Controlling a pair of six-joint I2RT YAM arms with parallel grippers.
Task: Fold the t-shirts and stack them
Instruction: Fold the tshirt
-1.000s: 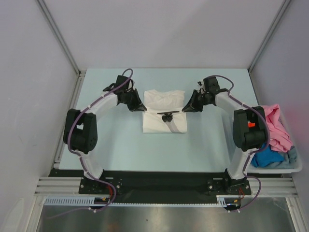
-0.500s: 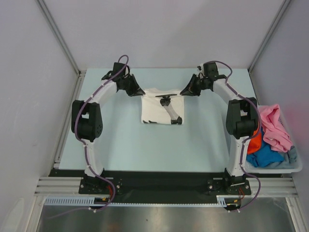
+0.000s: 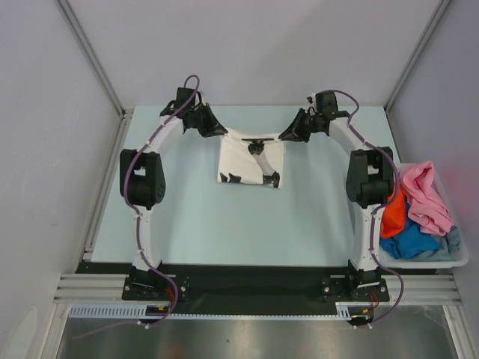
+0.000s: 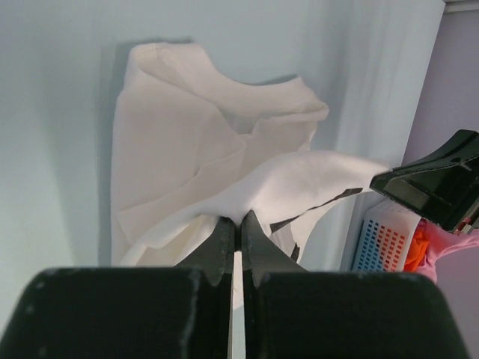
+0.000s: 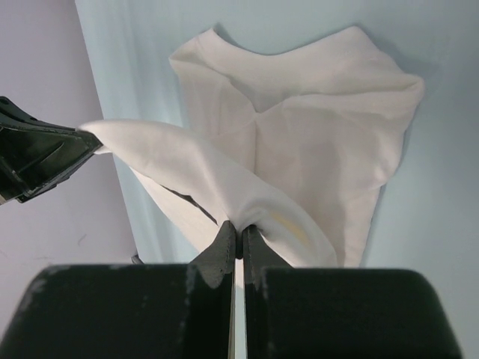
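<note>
The white t-shirt [image 3: 253, 158] was already raised from the table [image 3: 187, 217] a second ago. It was held up then, and its far edge is still held up while the rest is draped down onto the surface. Both upper corners are clamped: the left end effector [image 3: 221, 132] is closed on one pinch of cloth and the right end effector [image 3: 285, 136] on the other, as both wrist views confirm. Both arms have been carried farther back, away from the bin [image 3: 458, 258]. The white t-shirt is hung well to the left of that bin and beyond its far end. The pink t-shirt [image 3: 425, 196], orange t-shirt [image 3: 393, 217] and blue t-shirt [image 3: 412, 241] are heaped inside it. A fold is judged to be under way, and no stack has been started.
</note>
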